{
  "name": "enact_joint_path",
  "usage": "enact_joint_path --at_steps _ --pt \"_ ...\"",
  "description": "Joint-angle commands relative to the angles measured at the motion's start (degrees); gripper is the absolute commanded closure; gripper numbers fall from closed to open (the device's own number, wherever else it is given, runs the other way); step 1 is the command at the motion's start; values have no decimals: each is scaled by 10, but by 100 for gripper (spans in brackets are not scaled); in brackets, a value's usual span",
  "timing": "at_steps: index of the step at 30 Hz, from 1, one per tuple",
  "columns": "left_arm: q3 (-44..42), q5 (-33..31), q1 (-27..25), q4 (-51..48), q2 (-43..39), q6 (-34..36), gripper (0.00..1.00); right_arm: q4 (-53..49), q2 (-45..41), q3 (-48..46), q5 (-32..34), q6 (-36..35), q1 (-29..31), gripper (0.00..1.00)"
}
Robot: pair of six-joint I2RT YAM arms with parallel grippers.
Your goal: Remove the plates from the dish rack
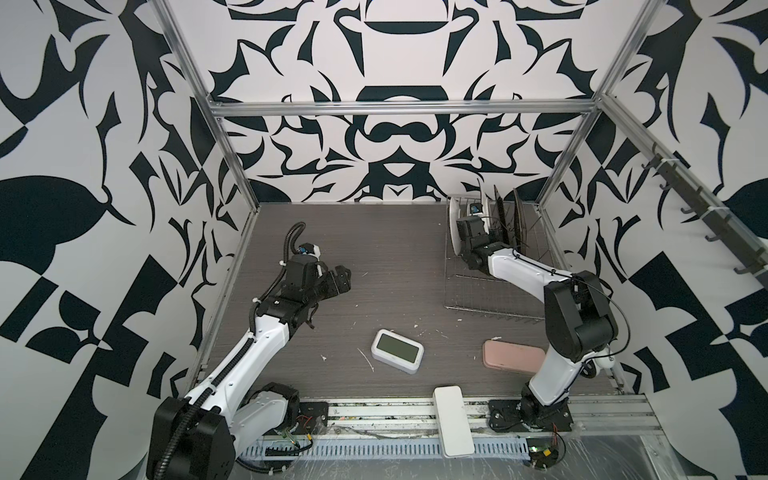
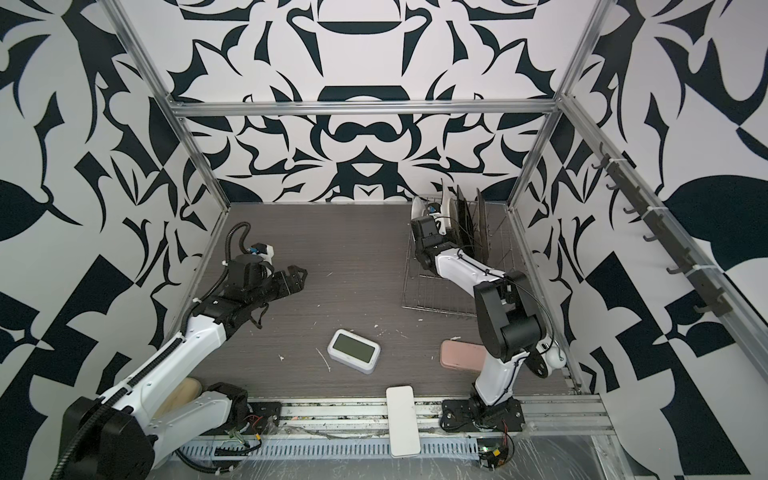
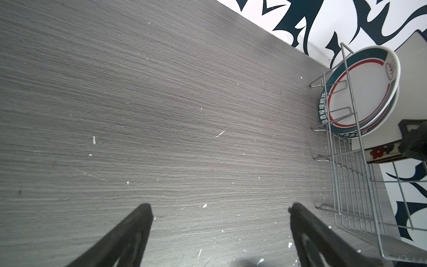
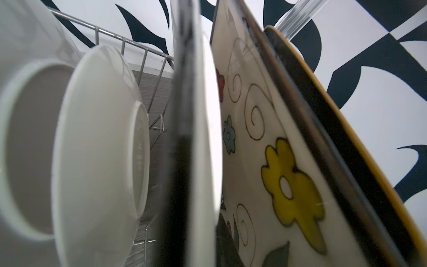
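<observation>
The dish rack stands at the back right of the table. Several plates stand upright at its far end. Two are round, white-backed plates with a dark teal rim. Behind them come a white square plate, a cream floral plate and a dark plate with a tan edge. My right gripper reaches in among them, shut on the white square plate's edge. My left gripper hangs open over bare table at the left, holding nothing.
A white clock and a pink case lie on the near part of the table. A white flat block sits across the front rail. Metal frame posts stand at the table's corners, close behind the rack.
</observation>
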Motion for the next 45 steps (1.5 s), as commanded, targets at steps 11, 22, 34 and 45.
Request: enact_joint_path --at_steps 11,22,34,45 --pt "-6 -6 -1 -11 -13 -7 3 27 -17 -3 4 -48 7 100" --pt "-7 -7 -1 -12 -16 -7 3 33 -24 -2 6 -55 8 100" --pt "-9 -6 -1 -13 -17 -9 3 44 -36 0 13 -75 11 100" --pt "-10 -5 -1 -13 -22 -9 3 58 -53 -1 26 -88 17 100"
